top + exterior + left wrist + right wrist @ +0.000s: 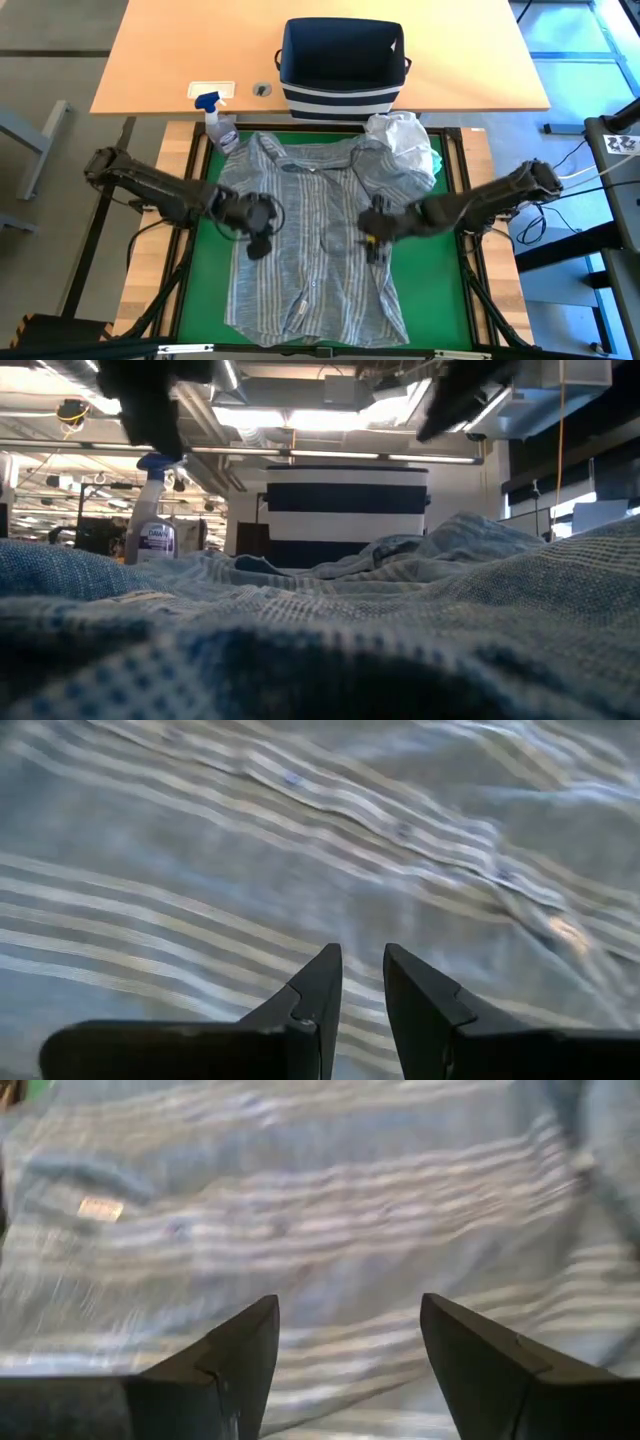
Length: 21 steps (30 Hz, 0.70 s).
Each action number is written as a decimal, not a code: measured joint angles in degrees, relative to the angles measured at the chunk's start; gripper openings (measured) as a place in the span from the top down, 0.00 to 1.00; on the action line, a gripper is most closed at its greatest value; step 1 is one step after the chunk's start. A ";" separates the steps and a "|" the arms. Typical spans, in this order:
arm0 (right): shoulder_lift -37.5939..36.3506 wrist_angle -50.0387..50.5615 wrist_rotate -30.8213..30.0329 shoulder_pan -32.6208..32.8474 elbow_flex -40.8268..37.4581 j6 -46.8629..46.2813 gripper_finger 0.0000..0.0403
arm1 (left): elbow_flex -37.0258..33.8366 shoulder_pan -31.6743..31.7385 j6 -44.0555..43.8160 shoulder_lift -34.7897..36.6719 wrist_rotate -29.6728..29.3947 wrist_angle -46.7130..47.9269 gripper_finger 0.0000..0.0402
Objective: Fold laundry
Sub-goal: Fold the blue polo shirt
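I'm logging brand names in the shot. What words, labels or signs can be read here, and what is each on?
"DAWN": on the label of the spray bottle in the low view; the smaller print under it is too blurred to read.
Small tag on the striped button-up shirt: too blurred to read.
White tag inside the striped fabric basket: too small to read.
Marker sheet at the high view's right edge: pattern only, unreadable.

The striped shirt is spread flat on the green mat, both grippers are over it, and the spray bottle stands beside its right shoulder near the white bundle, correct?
Not quite. The high view shows the spray bottle at the striped shirt's left shoulder, across from the white bundle. The rest holds: the shirt lies spread on the green mat with the left gripper and right gripper over it.
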State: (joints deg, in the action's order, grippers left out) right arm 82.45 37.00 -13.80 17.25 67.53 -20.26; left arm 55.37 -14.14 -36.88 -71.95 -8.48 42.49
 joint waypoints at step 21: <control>1.42 -11.78 4.32 25.64 -27.52 -32.69 0.40 | -8.90 -29.07 -38.71 -24.80 7.79 -25.61 0.82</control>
State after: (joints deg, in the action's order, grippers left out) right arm 83.88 25.23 -9.48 42.88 40.01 -52.95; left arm 46.47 -43.21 -75.60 -96.75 -0.69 16.88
